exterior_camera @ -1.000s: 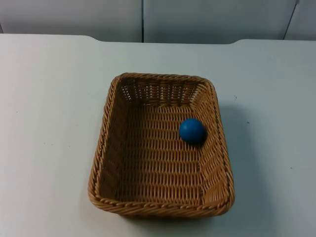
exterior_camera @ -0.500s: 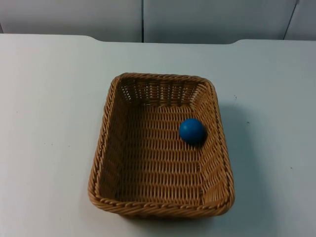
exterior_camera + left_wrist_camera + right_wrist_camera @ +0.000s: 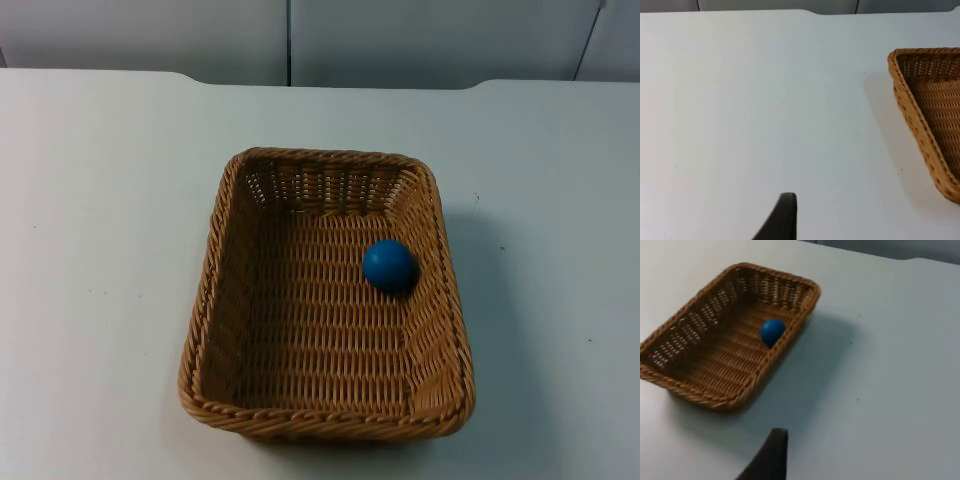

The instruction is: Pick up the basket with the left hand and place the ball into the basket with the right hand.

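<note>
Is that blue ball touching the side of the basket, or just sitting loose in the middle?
Cannot tell. In the top view the ball lies close by the basket's right wall, but no view shows contact or gap plainly.

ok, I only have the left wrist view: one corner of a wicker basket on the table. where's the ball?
Observer: The small blue ball lies inside the rectangular tan wicker basket, on its floor beside the wall on the right arm's side.
Operator: basket lifted?
Observer: No. The top view shows it flat on the white table, with nothing gripping its rim.
Operator: right arm?
Observer: The right gripper hangs over bare table beside the basket, apart from it, as your left gripper does on its side.
</note>
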